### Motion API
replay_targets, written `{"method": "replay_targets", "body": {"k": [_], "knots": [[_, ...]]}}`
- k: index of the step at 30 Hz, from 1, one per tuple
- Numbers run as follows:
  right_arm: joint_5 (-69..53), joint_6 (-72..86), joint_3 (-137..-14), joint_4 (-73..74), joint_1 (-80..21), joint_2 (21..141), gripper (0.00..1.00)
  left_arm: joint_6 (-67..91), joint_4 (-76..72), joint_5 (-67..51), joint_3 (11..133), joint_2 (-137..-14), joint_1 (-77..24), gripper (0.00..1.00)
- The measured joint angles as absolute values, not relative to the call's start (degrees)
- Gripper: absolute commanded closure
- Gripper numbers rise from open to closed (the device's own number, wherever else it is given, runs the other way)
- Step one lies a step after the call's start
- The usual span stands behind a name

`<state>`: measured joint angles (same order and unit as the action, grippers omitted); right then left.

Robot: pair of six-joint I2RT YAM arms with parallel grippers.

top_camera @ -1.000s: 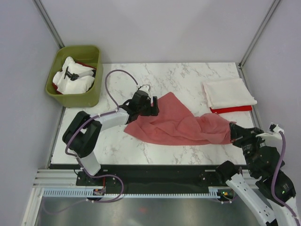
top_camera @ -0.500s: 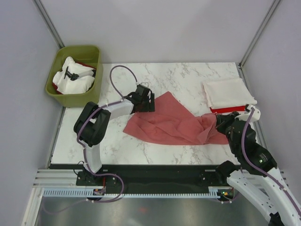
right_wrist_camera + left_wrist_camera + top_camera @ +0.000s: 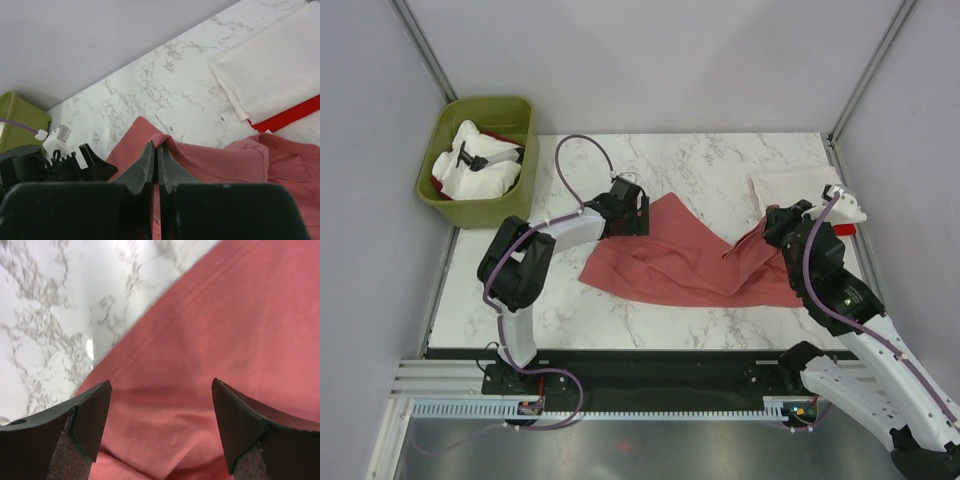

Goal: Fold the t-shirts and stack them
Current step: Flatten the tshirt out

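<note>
The dusty salmon-red t-shirt (image 3: 675, 262) lies spread across the middle of the marble table. My left gripper (image 3: 638, 216) is open, its jaws straddling the shirt's far left corner; in the left wrist view the shirt (image 3: 210, 340) fills the gap between the fingers. My right gripper (image 3: 767, 226) is shut on a pinched fold of the shirt's right end and holds it lifted; the pinch shows in the right wrist view (image 3: 157, 146). The folded cream-white t-shirt (image 3: 270, 65) lies on the bright red t-shirt (image 3: 295, 113) at the far right.
A green bin (image 3: 480, 160) with white cloths and a black object stands off the table's far left corner. The table's (image 3: 720, 160) right edge runs close to the folded stack. Grey walls enclose the cell.
My right gripper has moved away from me and leftward, dragging the shirt's right end over toward the middle. The left gripper shifted slightly toward the far corner of the shirt.
</note>
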<state>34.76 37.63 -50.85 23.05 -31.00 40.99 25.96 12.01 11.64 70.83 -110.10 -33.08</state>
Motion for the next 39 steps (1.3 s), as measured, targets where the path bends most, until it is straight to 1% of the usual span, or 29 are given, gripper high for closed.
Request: {"method": "replay_targets", "body": {"k": [3, 5, 8, 13, 15, 19, 21, 23, 25, 27, 32, 33, 35, 38, 39], "knots": [[35.38, 37.12, -49.17, 20.1, -31.0, 40.42, 1.0, 24.84, 13.26, 11.09, 74.32, -110.1, -33.47, 0.1], [35.83, 36.42, -47.64, 18.92, -31.0, 39.57, 1.0, 23.94, 13.78, 10.33, 78.06, -110.43, -33.63, 0.11], [36.14, 35.46, -45.89, 17.89, -31.0, 38.11, 0.99, 23.0, 15.84, 10.0, 87.09, -113.6, -33.82, 0.15], [36.05, 34.61, -44.4, 16.21, -31.0, 36.03, 0.99, 21.54, 20.75, 11.11, 109.89, -129.19, -33.89, 0.17], [35.94, 34.35, -44.4, 15.55, -31.0, 36.14, 0.99, 20.86, 22.79, 11.94, 115.94, -135.04, -33.89, 0.17], [35.77, 34.06, -44.4, 15.29, -31.0, 37.06, 0.99, 19.16, 26.76, 13.32, 122.96, -143.81, -33.89, 0.2], [35.62, 34.02, -44.4, 15.29, -31.0, 37.21, 0.99, 19.31, 28.8, 12.93, 127.59, -145.97, -33.91, 0.21], [35.46, 34.0, -44.4, 15.25, -31.0, 37.01, 0.99, 19.33, 31.2, 12.08, 131.5, -148.03, -33.98, 0.25], [35.4, 33.91, -44.4, 15.25, -31.0, 36.53, 0.98, 19.22, 32.67, 11.92, 133.43, -149.01, -34.04, 0.3], [35.42, 33.78, -44.4, 15.25, -31.0, 36.07, 0.98, 19.2, 33.56, 11.92, 134.15, -149.34, -34.04, 0.31], [35.42, 33.63, -44.4, 15.22, -31.0, 35.57, 0.98, 19.2, 34.24, 11.92, 134.39, -149.38, -34.3, 0.3], [35.42, 33.63, -44.4, 15.22, -31.0, 35.62, 0.98, 19.2, 34.26, 11.92, 134.39, -149.38, -34.39, 0.28], [35.4, 33.61, -44.4, 15.25, -31.0, 35.73, 0.98, 19.18, 34.24, 11.92, 134.39, -149.38, -34.61, 0.27], [35.4, 33.58, -44.4, 15.25, -31.0, 35.9, 0.98, 18.96, 34.28, 11.92, 134.39, -149.38, -35.05, 0.33], [35.4, 33.58, -44.4, 15.25, -31.0, 35.97, 0.98, 18.9, 34.33, 11.92, 134.39, -149.38, -35.2, 0.4]]}}
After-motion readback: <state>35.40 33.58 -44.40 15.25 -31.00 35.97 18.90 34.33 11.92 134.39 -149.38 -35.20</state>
